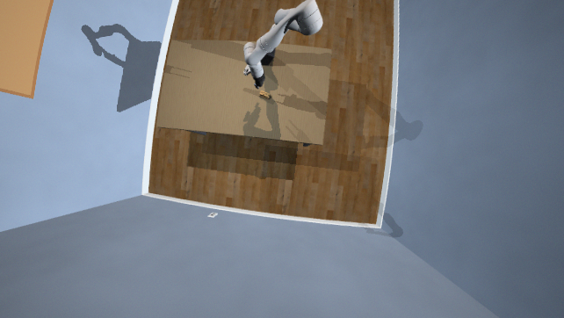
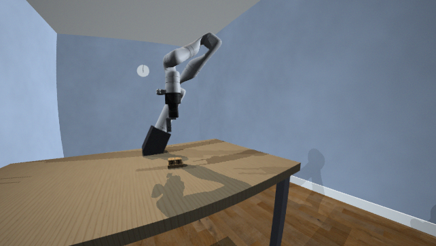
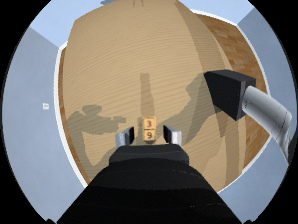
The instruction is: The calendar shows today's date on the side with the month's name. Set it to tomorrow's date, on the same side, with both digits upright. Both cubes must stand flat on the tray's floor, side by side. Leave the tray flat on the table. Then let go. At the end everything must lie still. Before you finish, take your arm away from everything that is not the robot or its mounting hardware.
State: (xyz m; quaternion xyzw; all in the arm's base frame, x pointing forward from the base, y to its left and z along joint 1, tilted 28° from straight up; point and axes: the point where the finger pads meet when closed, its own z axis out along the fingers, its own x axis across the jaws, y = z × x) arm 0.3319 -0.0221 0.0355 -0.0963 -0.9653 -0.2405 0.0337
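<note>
The small wooden calendar (image 1: 264, 94) (image 2: 175, 162) (image 3: 148, 130) stands on the table, two cubes side by side in its tray. In the wrist view the cubes' top faces read 3 and 9. My gripper (image 3: 148, 132) (image 2: 173, 116) (image 1: 259, 82) is open and empty. It hangs high above the calendar, pointing straight down, with the cubes showing between the fingertips in the wrist view. The side with the month's name is too small to read in the top and exterior views.
The wooden table (image 2: 102, 190) (image 1: 206, 97) (image 3: 120, 60) carries the arm's dark base (image 2: 155, 141) (image 3: 227, 92) just behind the calendar. The table's front right edge and a dark leg (image 2: 280, 207) are to the right. A round wall clock (image 2: 142, 71) hangs behind.
</note>
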